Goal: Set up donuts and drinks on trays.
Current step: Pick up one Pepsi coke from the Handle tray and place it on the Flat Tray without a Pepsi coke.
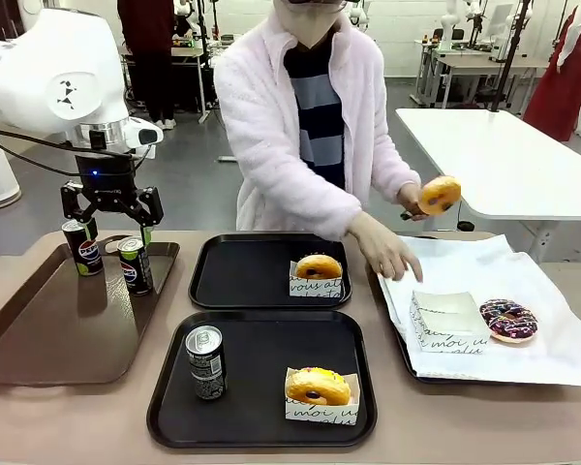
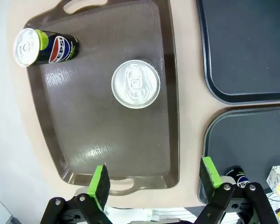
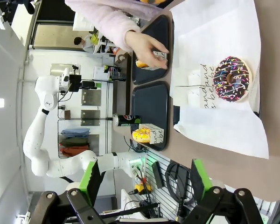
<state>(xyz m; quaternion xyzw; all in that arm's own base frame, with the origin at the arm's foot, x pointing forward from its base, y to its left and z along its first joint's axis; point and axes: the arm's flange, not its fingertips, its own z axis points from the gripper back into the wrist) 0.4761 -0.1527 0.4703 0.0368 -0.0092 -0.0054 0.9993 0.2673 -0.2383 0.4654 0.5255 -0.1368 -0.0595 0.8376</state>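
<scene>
Pepsi can point(image 1: 134, 265) upright, top up

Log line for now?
left gripper open above brown tray; right gripper open, facing dark donut; near tray: can, donut; far tray: second donut; person holds third donut

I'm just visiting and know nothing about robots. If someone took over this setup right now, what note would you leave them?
Left gripper: open, hovering above the Pepsi cans on the brown tray.
Right gripper: open, holding nothing.
Person: one hand holds a yellow donut; the other hand reaches over the paper-lined tray, where a dark sprinkled donut and an empty sleeve lie.
Done: near black tray has a grey can and a sleeved donut.
Left: far black tray has its donut but no drink; a Pepsi can probably goes there next.
</scene>
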